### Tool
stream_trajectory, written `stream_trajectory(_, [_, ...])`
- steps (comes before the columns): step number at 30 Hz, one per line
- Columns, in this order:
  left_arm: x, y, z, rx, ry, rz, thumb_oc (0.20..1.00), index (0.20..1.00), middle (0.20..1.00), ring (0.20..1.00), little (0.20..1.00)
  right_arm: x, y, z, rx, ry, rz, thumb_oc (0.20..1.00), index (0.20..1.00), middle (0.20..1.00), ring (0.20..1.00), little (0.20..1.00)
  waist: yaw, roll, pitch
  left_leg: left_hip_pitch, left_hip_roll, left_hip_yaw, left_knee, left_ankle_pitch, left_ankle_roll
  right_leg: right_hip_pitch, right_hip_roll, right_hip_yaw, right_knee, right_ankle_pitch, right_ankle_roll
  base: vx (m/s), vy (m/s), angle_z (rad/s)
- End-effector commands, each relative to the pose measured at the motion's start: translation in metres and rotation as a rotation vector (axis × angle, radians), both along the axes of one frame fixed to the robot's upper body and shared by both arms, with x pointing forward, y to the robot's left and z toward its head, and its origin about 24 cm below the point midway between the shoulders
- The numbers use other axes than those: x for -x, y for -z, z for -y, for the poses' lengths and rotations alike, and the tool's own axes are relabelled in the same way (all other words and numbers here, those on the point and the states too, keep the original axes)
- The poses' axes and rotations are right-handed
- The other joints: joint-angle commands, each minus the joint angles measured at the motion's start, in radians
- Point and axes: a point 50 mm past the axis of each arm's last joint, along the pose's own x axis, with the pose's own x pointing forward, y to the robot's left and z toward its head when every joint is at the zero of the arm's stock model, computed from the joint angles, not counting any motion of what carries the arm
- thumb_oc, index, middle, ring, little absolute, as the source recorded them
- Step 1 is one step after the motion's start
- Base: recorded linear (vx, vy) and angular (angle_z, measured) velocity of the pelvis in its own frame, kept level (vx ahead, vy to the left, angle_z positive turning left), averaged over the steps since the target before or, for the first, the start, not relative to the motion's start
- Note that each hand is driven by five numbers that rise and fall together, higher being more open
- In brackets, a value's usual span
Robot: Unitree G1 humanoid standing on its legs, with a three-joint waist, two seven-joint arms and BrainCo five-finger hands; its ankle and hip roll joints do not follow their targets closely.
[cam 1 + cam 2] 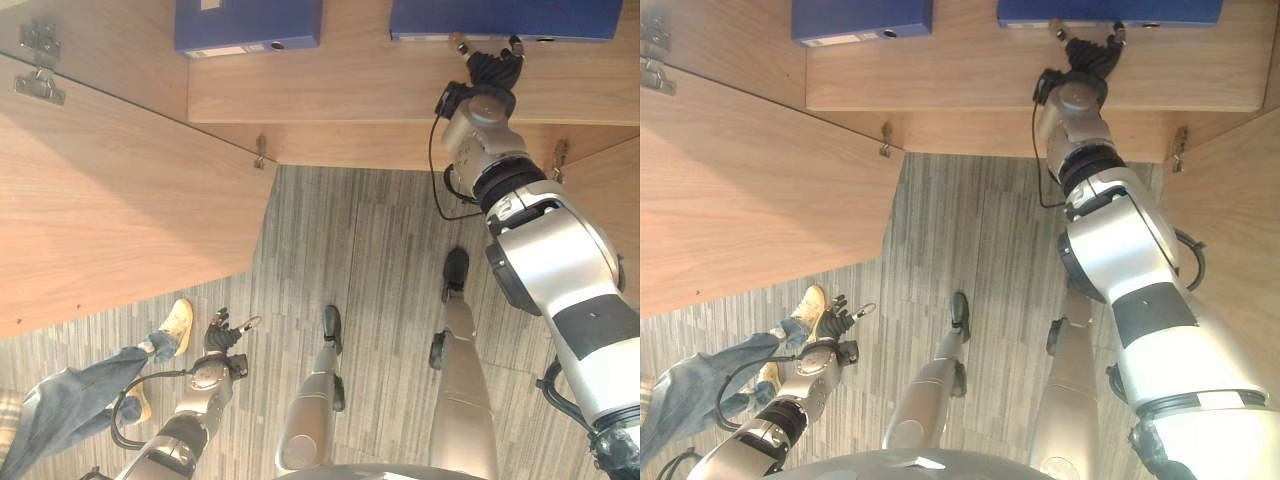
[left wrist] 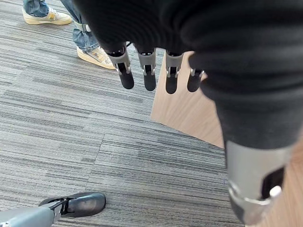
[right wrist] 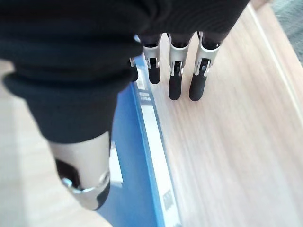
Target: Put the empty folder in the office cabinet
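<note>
A blue folder [image 1: 505,18] lies flat on the wooden cabinet shelf [image 1: 380,85] at the far right. My right hand [image 1: 495,68] reaches up to its near edge. In the right wrist view the fingers [image 3: 175,75] are straight over the bare shelf beside the folder's labelled spine [image 3: 154,142], and the thumb hangs over the blue cover. That hand is open and grips nothing. A second blue folder [image 1: 248,25] lies on the shelf further left. My left hand [image 1: 222,335] hangs low over the carpet, with its fingers [image 2: 149,71] straight and empty.
An open wooden cabinet door [image 1: 110,200] stands wide on the left, and another door edge [image 1: 600,190] is on the right. A person's jeans leg [image 1: 70,400] and tan shoe [image 1: 178,325] are close beside my left hand. Grey striped carpet [image 1: 350,250] lies below.
</note>
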Motion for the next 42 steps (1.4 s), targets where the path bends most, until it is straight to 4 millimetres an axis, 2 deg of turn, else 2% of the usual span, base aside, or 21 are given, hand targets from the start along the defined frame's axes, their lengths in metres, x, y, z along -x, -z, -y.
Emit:
stream_trajectory(1, [0.002,0.000,-0.014,-0.052,0.000,-0.012,1.000,1.000,1.000,1.000,1.000,0.003,-0.025,-0.017,0.154,-0.056,0.088,1.000,1.000,1.000,1.000,1.000,0.035,0.010,0.026,0.214,0.015,-0.013,-0.009,-0.035,-0.008,-0.073,-0.047,0.040,0.069,-0.014,0.137,-0.01,0.004,-0.06])
stream_trajectory(6, [-0.002,-0.001,-0.011,-0.049,-0.002,-0.010,1.000,1.000,1.000,1.000,1.000,0.002,-0.023,-0.009,0.244,-0.025,0.085,1.000,1.000,1.000,1.000,1.000,0.015,0.006,0.038,0.224,0.009,-0.008,-0.009,-0.036,-0.008,-0.061,-0.042,0.046,0.048,-0.003,0.137,-0.01,0.004,-0.06])
stream_trajectory(9, [-0.002,0.000,-0.007,-0.046,0.012,-0.010,1.000,1.000,1.000,1.000,1.000,0.001,-0.020,0.004,0.314,0.043,0.049,1.000,1.000,1.000,1.000,1.000,0.011,0.011,0.039,0.231,0.003,-0.003,-0.009,-0.036,-0.007,-0.047,-0.043,0.048,0.038,0.002,0.138,-0.02,0.003,-0.14])
stream_trajectory(15, [-0.004,-0.001,-0.005,-0.050,0.027,-0.002,1.000,1.000,1.000,1.000,1.000,0.001,-0.017,0.006,0.436,0.087,0.031,1.000,1.000,1.000,1.000,1.000,0.011,0.013,0.038,0.239,-0.004,-0.004,-0.009,-0.037,-0.005,-0.034,-0.046,0.046,0.027,0.010,0.139,0.00,0.001,-0.01])
stream_trajectory(17, [-0.004,-0.002,-0.005,-0.048,0.026,0.007,1.000,1.000,1.000,1.000,1.000,0.001,-0.014,0.008,0.637,0.118,0.051,1.000,1.000,1.000,1.000,1.000,0.006,0.014,0.039,0.241,-0.007,-0.003,-0.009,-0.037,-0.005,-0.031,-0.049,0.047,0.021,0.014,0.139,0.00,0.000,0.00])
stream_trajectory(19, [-0.004,-0.002,-0.007,-0.046,0.015,0.007,1.000,1.000,1.000,1.000,1.000,0.002,-0.011,0.010,0.690,0.121,0.055,1.000,1.000,1.000,1.000,1.000,0.002,0.012,0.041,0.243,-0.007,-0.002,-0.009,-0.037,-0.005,-0.028,-0.048,0.047,0.021,0.014,0.139,0.00,0.000,0.00])
stream_trajectory(21, [-0.006,-0.004,-0.010,-0.058,-0.001,0.015,1.000,1.000,1.000,1.000,1.000,0.002,-0.006,0.016,0.822,0.156,0.064,1.000,1.000,1.000,1.000,1.000,-0.011,0.005,0.047,0.245,-0.007,-0.001,-0.009,-0.039,-0.004,-0.024,-0.046,0.045,0.018,0.016,0.139,0.00,0.000,0.00])
stream_trajectory(22, [-0.005,-0.003,-0.012,-0.059,-0.008,0.014,1.000,1.000,1.000,1.000,1.000,0.002,-0.003,0.018,0.859,0.161,0.058,0.677,0.677,0.677,0.677,0.677,-0.012,0.004,0.048,0.245,-0.007,-0.001,-0.009,-0.040,-0.004,-0.025,-0.045,0.047,0.016,0.018,0.139,0.00,0.000,0.00])
stream_trajectory(23, [-0.005,-0.003,-0.013,-0.058,-0.014,0.016,1.000,1.000,1.000,1.000,1.000,0.002,-0.001,0.018,0.906,0.158,0.055,0.536,0.536,0.536,0.536,0.536,-0.015,0.002,0.049,0.244,-0.007,-0.001,-0.009,-0.040,-0.004,-0.024,-0.044,0.047,0.014,0.019,0.139,0.00,0.000,0.00])
stream_trajectory(24, [-0.005,-0.003,-0.013,-0.051,-0.021,0.015,1.000,1.000,1.000,1.000,1.000,0.002,0.002,0.021,0.976,0.170,0.055,0.200,0.200,0.200,0.200,0.200,-0.019,-0.003,0.053,0.244,-0.006,-0.001,-0.009,-0.039,-0.004,-0.027,-0.043,0.047,0.014,0.020,0.138,0.00,0.000,0.00])
stream_trajectory(31, [-0.003,-0.002,-0.014,-0.048,-0.029,0.014,1.000,1.000,1.000,1.000,1.000,0.003,0.007,0.031,1.116,0.204,0.033,0.200,0.200,0.200,0.200,0.200,-0.024,-0.010,0.055,0.241,-0.005,-0.001,-0.009,-0.036,-0.006,-0.028,-0.040,0.045,0.008,0.023,0.136,0.00,-0.002,-0.01])
stream_trajectory(37, [0.000,0.000,-0.014,-0.038,-0.029,0.010,1.000,1.000,1.000,1.000,1.000,0.004,0.002,0.046,1.200,0.259,0.017,0.200,0.200,0.200,0.200,0.200,-0.020,-0.007,0.055,0.236,0.000,-0.003,-0.009,-0.024,-0.008,-0.030,-0.037,0.042,0.004,0.023,0.135,0.00,-0.003,-0.01])
stream_trajectory(42, [0.004,0.002,-0.017,-0.046,-0.025,0.002,1.000,1.000,1.000,1.000,1.000,0.006,-0.011,0.064,1.355,0.325,-0.001,0.200,0.200,0.200,0.200,0.200,-0.009,-0.007,0.056,0.223,0.008,-0.010,-0.009,-0.007,-0.012,-0.038,-0.036,0.034,0.008,0.018,0.134,0.00,0.000,0.00])
